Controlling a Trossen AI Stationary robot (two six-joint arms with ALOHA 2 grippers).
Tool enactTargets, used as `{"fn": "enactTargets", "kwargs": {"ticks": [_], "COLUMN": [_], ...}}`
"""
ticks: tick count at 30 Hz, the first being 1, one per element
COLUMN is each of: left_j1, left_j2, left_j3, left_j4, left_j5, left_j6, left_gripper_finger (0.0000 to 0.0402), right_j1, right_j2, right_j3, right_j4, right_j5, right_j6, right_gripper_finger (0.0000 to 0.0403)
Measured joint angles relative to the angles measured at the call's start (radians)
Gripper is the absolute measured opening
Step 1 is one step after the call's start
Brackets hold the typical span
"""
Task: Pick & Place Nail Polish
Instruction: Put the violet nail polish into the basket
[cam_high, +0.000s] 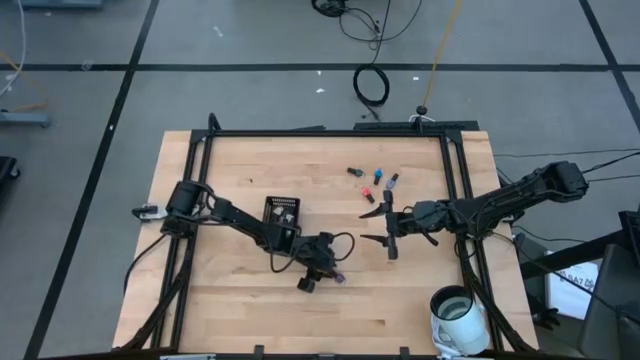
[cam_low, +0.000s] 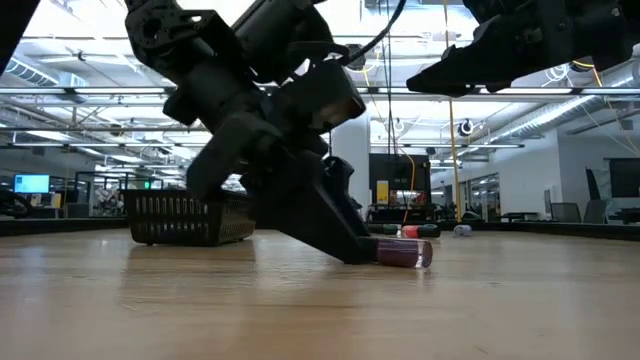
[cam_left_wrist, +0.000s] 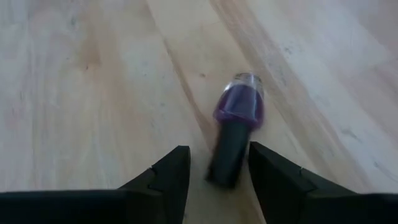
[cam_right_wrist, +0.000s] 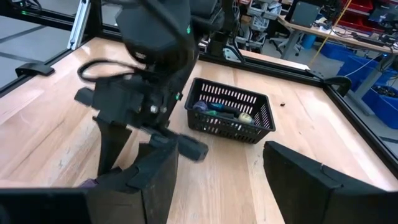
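Observation:
A purple nail polish bottle (cam_left_wrist: 240, 106) with a dark cap lies on its side on the wooden table, near the middle front (cam_high: 340, 279). My left gripper (cam_left_wrist: 219, 149) is low over the table and open, with its fingers on either side of the bottle's cap. My right gripper (cam_high: 388, 226) is open and empty above the table right of centre. Several more bottles (cam_high: 372, 180) lie on the table beyond it. A black slotted basket (cam_right_wrist: 230, 115) with several bottles in it stands left of centre. My left gripper's fingers slant down to the table and stand along the lying bottle, one on each side of its dark cap (cam_left_wrist: 227, 158). One finger (cam_left_wrist: 267, 174) is right beside the cap; whether it touches, I cannot tell. The bottle lies flat on the table.
The basket also shows in the high view (cam_high: 281, 212), just behind my left arm. A white mug (cam_high: 455, 312) stands at the table's near right corner. A black frame (cam_high: 320, 133) runs along the table's far edge and sides.

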Motion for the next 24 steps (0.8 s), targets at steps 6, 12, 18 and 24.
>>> {"fn": "enactTargets", "kwargs": {"ticks": [6, 12, 18, 24], "left_j1": [0.0, -0.002, 0.003, -0.028], "left_j2": [0.013, 0.014, 0.008, -0.09], "left_j3": [0.001, 0.001, 0.0, -0.007], "left_j4": [0.004, 0.0, -0.001, -0.037], "left_j5": [0.003, 0.006, -0.019, -0.281], "left_j6": [-0.01, 0.005, -0.027, 0.098], "left_gripper_finger": [0.0134, 0.0063, 0.0038, 0.0038], "right_j1": [0.0, 0.0, 0.0, 0.0], "right_j2": [-0.004, -0.005, -0.005, -0.007], "right_j3": [0.0, 0.0, 0.0, 0.0], "right_j4": [-0.005, -0.006, -0.007, -0.008], "right_j5": [0.0, 0.003, 0.004, 0.057], "right_j6": [0.0, 0.0, 0.0, 0.005], "right_gripper_finger": [0.0221, 0.0221, 0.0221, 0.0221]}}
